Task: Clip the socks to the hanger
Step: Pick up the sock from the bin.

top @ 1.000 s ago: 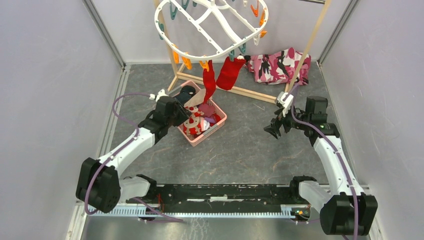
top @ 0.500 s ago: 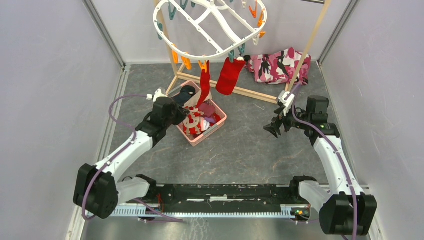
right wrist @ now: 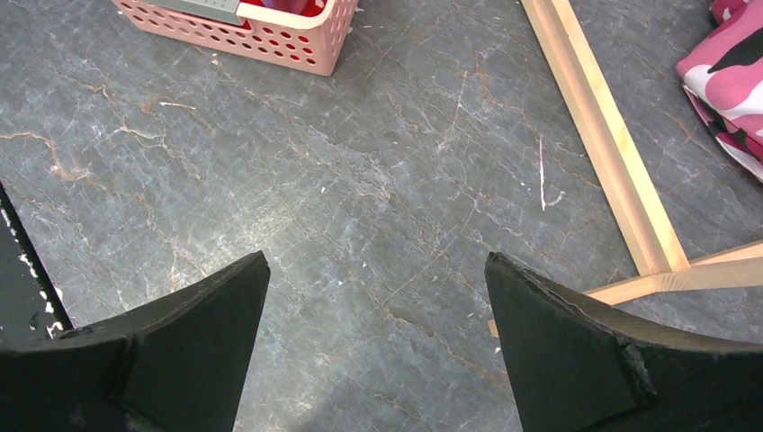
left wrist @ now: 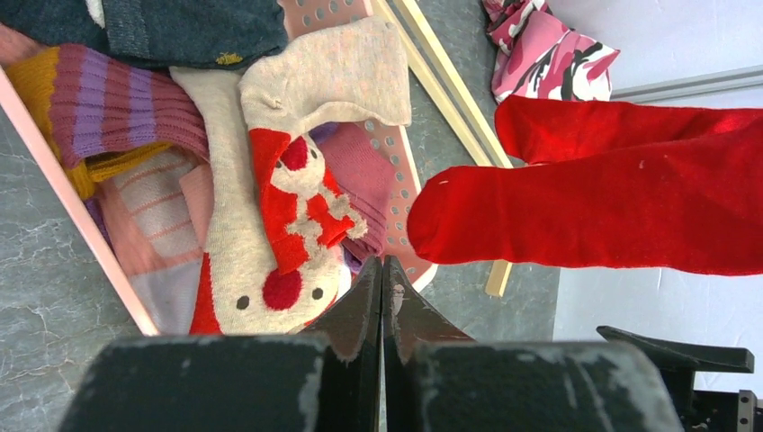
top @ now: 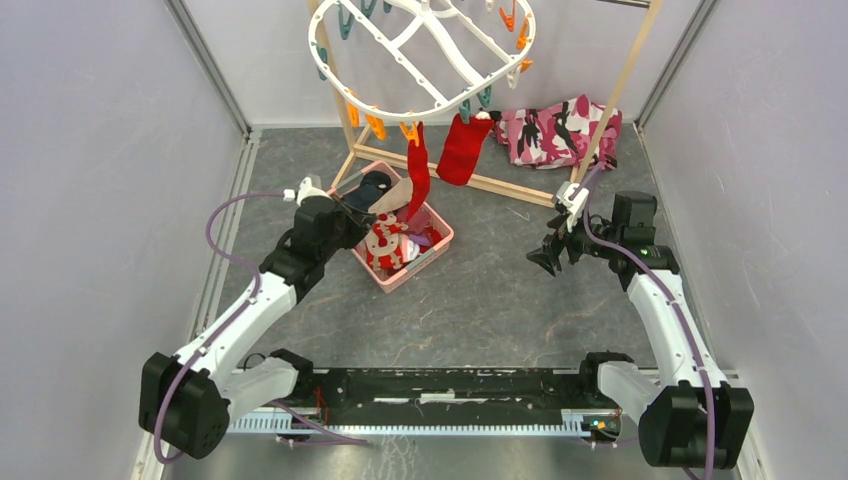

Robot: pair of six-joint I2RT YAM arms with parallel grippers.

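Shutting since earlier, the left claw [left wrist: 382,263] is pressing together over the beige-and-red soft sock [left wrist: 225,252] in the pink plastic basket [right wrist: 270,40] near the tabletop's far edge, maybe grabbing nothing. The right claw [right wrist: 375,261] is gaping wide.

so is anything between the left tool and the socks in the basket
Nothing visible: the shut left tool is right at the beige sock in the pink basket, and the two hung red socks dangle off to one side.

It was a robotics lab cell. Plain pale wall panels [top: 90,150] in aluminium framing [top: 207,65] enclosed a grey marbled tabletop [top: 480,300] carrying a black mounting rail [top: 450,385].
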